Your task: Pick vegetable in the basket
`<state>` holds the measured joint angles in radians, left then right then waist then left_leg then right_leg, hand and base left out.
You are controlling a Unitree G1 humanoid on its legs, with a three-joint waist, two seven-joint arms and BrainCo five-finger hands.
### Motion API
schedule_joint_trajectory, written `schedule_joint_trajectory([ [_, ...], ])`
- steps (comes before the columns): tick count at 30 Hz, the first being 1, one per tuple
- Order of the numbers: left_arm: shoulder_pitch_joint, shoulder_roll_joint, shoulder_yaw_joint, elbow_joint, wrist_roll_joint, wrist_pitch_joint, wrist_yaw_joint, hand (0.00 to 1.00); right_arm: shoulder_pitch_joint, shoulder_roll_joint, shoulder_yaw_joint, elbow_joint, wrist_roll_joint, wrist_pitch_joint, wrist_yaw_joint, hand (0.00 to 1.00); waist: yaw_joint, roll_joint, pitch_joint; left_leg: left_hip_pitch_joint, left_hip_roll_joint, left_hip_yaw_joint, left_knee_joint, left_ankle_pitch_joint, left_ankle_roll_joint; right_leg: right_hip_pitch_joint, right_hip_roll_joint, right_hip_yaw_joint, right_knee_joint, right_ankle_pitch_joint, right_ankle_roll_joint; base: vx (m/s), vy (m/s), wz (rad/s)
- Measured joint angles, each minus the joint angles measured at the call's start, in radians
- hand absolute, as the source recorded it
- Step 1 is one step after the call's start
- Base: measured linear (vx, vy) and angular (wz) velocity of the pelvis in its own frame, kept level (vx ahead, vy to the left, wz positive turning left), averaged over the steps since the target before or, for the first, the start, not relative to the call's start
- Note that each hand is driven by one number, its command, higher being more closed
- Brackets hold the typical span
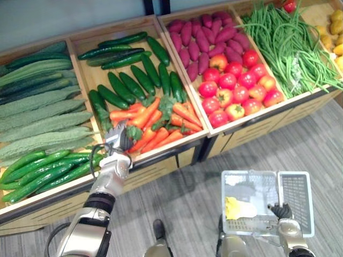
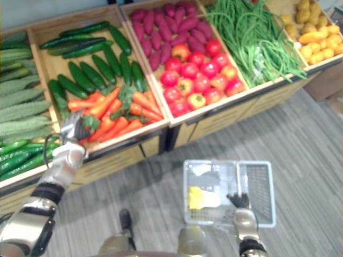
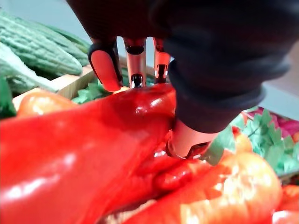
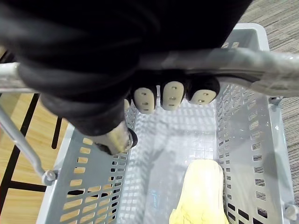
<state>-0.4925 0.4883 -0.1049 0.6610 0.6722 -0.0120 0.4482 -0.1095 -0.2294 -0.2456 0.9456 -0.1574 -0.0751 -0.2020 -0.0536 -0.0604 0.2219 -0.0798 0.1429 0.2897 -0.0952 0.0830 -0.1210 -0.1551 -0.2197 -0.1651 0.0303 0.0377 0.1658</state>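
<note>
Clenching the basket (image 1: 293, 173) handle (image 4: 261, 65) in the right robot hand (image 1: 281, 210); pinching a carrot (image 3: 93, 140) crosswise at the crate's (image 1: 163, 152) front edge with the left robot hand (image 1: 119, 140), well left of the basket.

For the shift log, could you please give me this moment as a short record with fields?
left hand: fingers and thumb closed round a carrot
carrot location: in the carrot pile, front of the wooden crate
right hand: fingers curled round the handle of the basket
basket location: over the floor in front of the tomatoes
basket contents: one yellow item, kind unclear
task progress: carrot gripped, not yet in the basket
</note>
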Motion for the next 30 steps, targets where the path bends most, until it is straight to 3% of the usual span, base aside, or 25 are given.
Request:
schedule_joint_trajectory([
  [12,0.008,0.073,0.036,-0.092,0.001,0.0,0.018,1.0,0.009,0.0,-0.001,-0.01,0.0,0.0,0.001,1.0,0.002,0.0,0.0,0.0,0.0,-0.002,0.0,0.001,0.001,-0.001,-0.001,-0.002,0.005,-0.001,-0.001,0.0,0.0,0.0],
  [29,-0.057,0.132,0.039,-0.098,0.001,0.001,0.038,1.0,0.024,0.001,-0.001,-0.027,0.0,-0.004,0.002,1.0,0.008,0.0,-0.001,-0.005,0.0,-0.003,0.0,0.009,0.002,-0.016,-0.001,-0.003,0.023,-0.004,-0.006,0.0,0.0,0.0],
  [30,-0.067,0.134,0.041,-0.098,0.0,0.001,0.046,0.0,0.024,0.001,-0.001,-0.027,0.0,-0.004,0.002,1.0,0.009,0.0,-0.001,-0.005,0.0,-0.004,0.0,0.01,0.001,-0.016,-0.001,-0.003,0.024,-0.004,-0.006,0.0,0.0,0.0],
])
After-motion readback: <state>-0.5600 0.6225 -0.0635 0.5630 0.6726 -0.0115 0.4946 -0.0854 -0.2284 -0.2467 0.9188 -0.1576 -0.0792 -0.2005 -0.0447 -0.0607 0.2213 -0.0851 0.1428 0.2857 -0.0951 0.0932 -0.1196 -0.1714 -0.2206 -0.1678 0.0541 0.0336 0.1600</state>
